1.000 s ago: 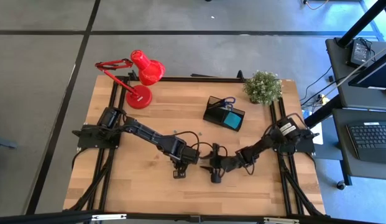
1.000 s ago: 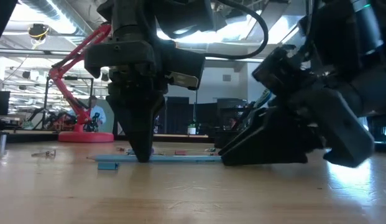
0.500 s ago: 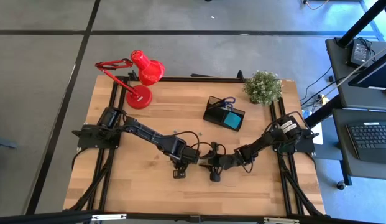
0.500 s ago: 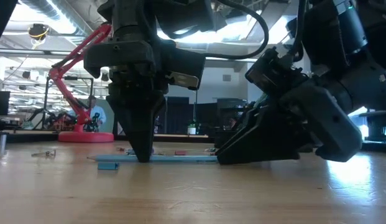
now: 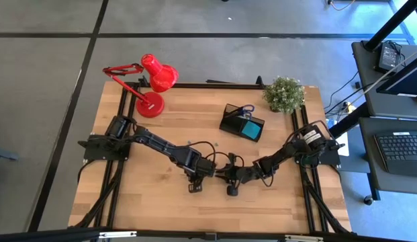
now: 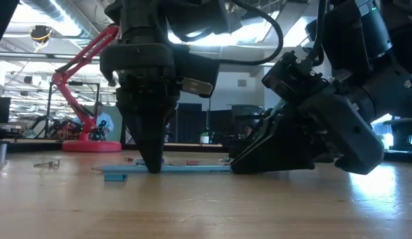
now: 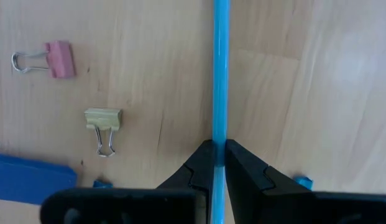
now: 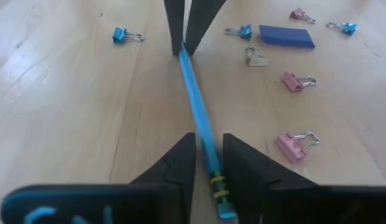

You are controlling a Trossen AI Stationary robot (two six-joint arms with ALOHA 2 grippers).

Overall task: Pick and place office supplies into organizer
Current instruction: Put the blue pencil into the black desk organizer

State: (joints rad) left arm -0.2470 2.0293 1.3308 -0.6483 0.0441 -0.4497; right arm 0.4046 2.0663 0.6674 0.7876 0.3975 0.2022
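Both grippers meet on one thin blue pencil lying flat on the wooden table, toward the front middle. Left gripper points straight down at the table, and its two dark fingers are closed narrowly on the pencil, pinching it from both sides. Right gripper reaches in low, nearly level with the table, from the right side; its fingers sit on either side of the pencil's other end, close to a yellow band near the tip, with only a narrow gap, and whether they actually touch the pencil cannot be told. From above, the two grippers appear just beside each other, left gripper and right gripper, with both arms stretching in from the table's side edges.

Small binder clips lie scattered on the table around the pencil: a pink clip and a pale yellow clip to one side of the left gripper, more pink clips and blue clips near the right gripper's line of sight. A flat dark blue eraser-like block lies near them.

The black organizer stands well apart from the grippers, toward the back right of the table. It holds a teal sticky-note pad and blue-handled scissors. A red desk lamp stands at the back left corner, and a small green potted plant at the back right.
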